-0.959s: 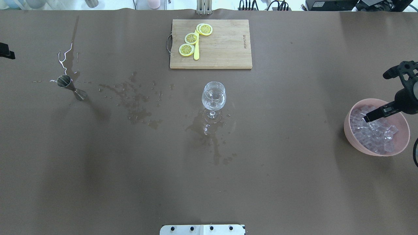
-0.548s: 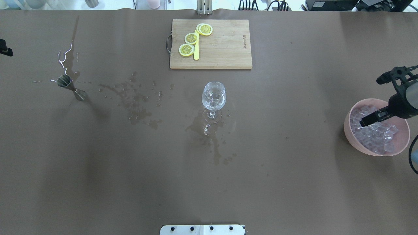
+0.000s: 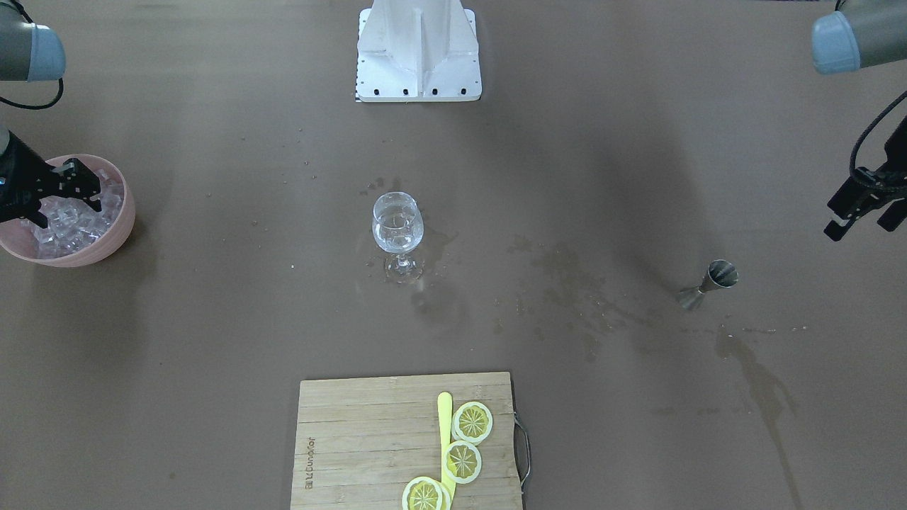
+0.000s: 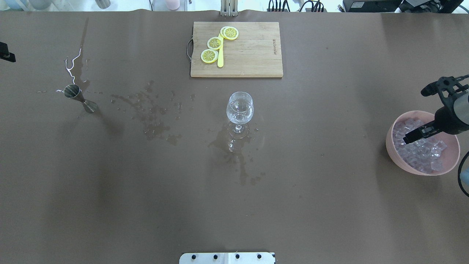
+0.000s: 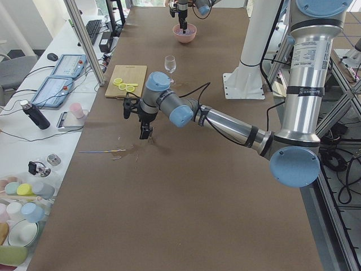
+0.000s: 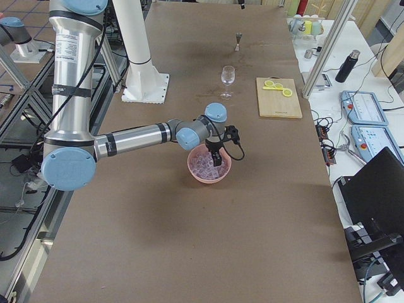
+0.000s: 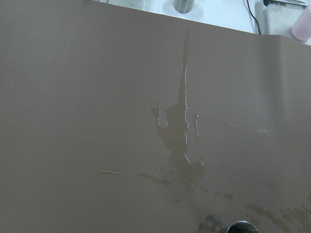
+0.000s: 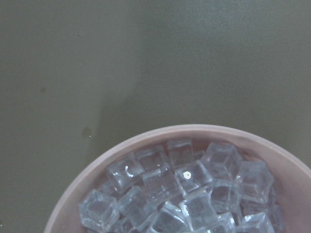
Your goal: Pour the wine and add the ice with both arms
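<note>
The wine glass (image 4: 239, 108) stands upright mid-table with a little clear wine (image 3: 397, 234) in its bowl. The ice (image 4: 421, 151) fills a pink bowl (image 4: 391, 148) at the table's right end; the right wrist view looks straight down on the cubes (image 8: 184, 189). My right gripper (image 4: 406, 138) hangs straight down over the bowl's near-left part, fingers apart and empty, just above the cubes (image 3: 64, 223). A steel jigger (image 4: 75, 96) stands on the left. My left gripper (image 3: 857, 228) is open and empty, beyond the jigger near the table's left end.
A wooden cutting board (image 4: 253, 58) with lemon slices (image 4: 214, 43) and a yellow knife lies at the far middle. Wet spill stains (image 4: 154, 117) spread between the jigger and the glass and in front of the glass. The white pedestal (image 3: 419, 53) stands at the robot's edge.
My right gripper has slid a little leftward and lower over the ice bowl. My left gripper has drawn back slightly toward the table's left edge. The glass and jigger stay put.
</note>
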Tool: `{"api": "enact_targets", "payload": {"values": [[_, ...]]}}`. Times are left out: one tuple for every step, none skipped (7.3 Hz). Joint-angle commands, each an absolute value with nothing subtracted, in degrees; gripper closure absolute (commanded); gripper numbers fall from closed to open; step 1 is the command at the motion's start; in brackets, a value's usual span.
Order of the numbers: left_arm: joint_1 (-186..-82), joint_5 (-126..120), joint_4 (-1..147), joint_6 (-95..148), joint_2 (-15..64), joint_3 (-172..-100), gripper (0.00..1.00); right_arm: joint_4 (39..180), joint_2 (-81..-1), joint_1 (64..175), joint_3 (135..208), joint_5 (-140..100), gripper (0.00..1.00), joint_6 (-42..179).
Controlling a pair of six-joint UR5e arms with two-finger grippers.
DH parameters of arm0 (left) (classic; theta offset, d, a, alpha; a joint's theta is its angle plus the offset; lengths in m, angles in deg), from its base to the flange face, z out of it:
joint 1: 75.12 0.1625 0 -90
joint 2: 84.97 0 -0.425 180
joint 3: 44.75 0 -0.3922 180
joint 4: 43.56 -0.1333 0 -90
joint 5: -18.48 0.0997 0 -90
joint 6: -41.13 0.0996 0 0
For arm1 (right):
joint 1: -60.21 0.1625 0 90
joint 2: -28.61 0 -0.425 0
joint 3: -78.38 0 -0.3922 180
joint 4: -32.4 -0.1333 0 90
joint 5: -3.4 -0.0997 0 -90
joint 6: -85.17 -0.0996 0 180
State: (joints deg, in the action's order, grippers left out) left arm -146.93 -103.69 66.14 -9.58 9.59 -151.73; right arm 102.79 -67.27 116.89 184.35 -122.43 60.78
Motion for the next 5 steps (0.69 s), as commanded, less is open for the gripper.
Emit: {"api": "enact_targets", "payload": {"values": [[-147.0,-103.7,64.2,-9.6,11.1,-151.8,0.02,102.9,-67.5,116.9,184.2,-122.5,0.22,61.1],[-146.9,-103.7,64.3,-9.6,11.2,-151.6,0.02,102.9,-67.6,116.9,184.2,-122.2,0.22,61.4],[-146.9,-103.6,64.3,-9.6,11.3,-151.6,0.02,102.9,-67.9,117.0,184.1,-122.0,0.24,61.4],[-146.9,-103.6,64.3,-9.6,11.2,-151.6,0.02,102.9,-67.9,116.9,184.0,-121.9,0.24,61.4],[-146.9,-103.7,64.2,-9.6,11.3,-151.6,0.02,102.9,-67.8,116.9,183.8,-122.0,0.25,61.4]]}}
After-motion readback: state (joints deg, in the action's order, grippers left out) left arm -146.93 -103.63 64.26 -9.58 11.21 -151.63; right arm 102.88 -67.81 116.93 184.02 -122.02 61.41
